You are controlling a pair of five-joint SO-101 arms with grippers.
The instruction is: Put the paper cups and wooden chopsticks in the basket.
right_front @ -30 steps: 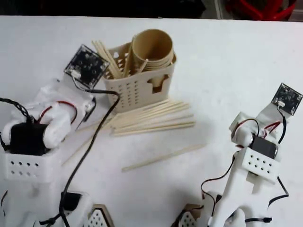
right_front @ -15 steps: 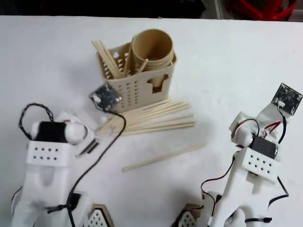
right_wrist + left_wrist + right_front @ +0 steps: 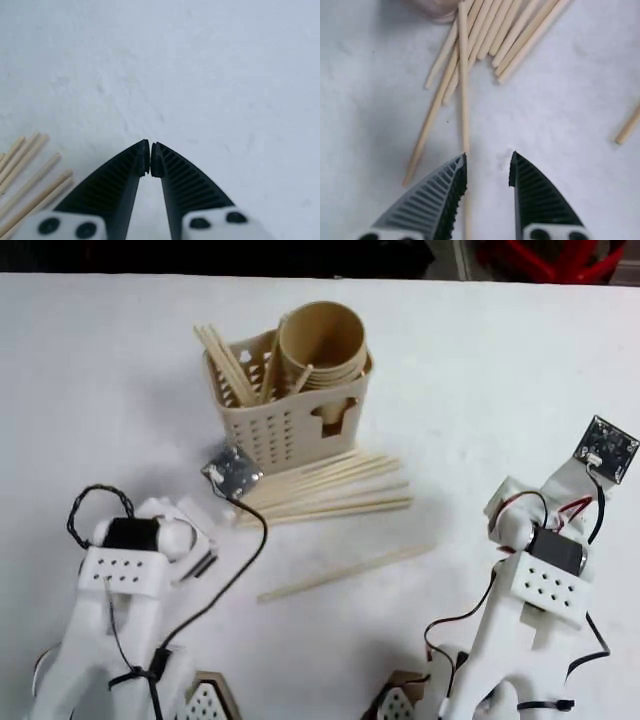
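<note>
At upper centre the basket (image 3: 285, 430) is holding the paper cups (image 3: 322, 340); loose chopsticks (image 3: 330, 495) are lying just below it, left jaws hanging open over their ends, likely to grab 1, right jaws sitting closed.

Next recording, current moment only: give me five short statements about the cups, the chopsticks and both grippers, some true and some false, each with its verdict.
1. The paper cups sit stacked inside the basket. True.
2. Every chopstick is in the basket. False: a pile of chopsticks lies on the table beside the basket, and a single chopstick lies apart from it.
3. The left gripper is open over the near ends of the pile. True.
4. The right gripper holds a chopstick. False: it is shut on nothing, over bare table.
5. The upright chopsticks stand in the basket next to the cups. True.
</note>
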